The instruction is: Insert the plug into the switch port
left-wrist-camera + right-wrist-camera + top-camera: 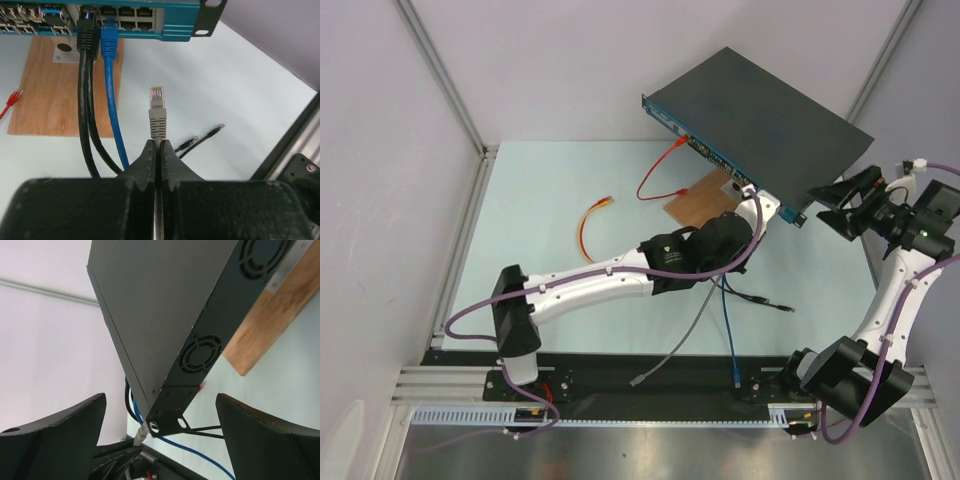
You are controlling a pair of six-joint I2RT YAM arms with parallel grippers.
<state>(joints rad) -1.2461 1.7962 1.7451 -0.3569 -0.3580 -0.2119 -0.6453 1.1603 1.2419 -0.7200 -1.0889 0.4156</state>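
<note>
Approach step. Left gripper [159,148] pinches grey cable with clear-tipped plug [157,98], short of flat black blue-faced metal switch [175,22]. Empty sockets [131,15] lie near 12 o'clock. Right gripper [160,405] gapes wide astride the switch corner. Next: align, push straight in.

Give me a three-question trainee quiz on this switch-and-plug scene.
1. True or false: the left gripper is shut on the grey clear-tipped plug.
2. Plugged into the flat black metal switch with a blue front face, right beside the black cable, is a cable coloured: A blue, B orange, C white.
3. Fill in: the right gripper stands ____.
Key: 1 true; 2 A, the blue cable; 3 open.
</note>
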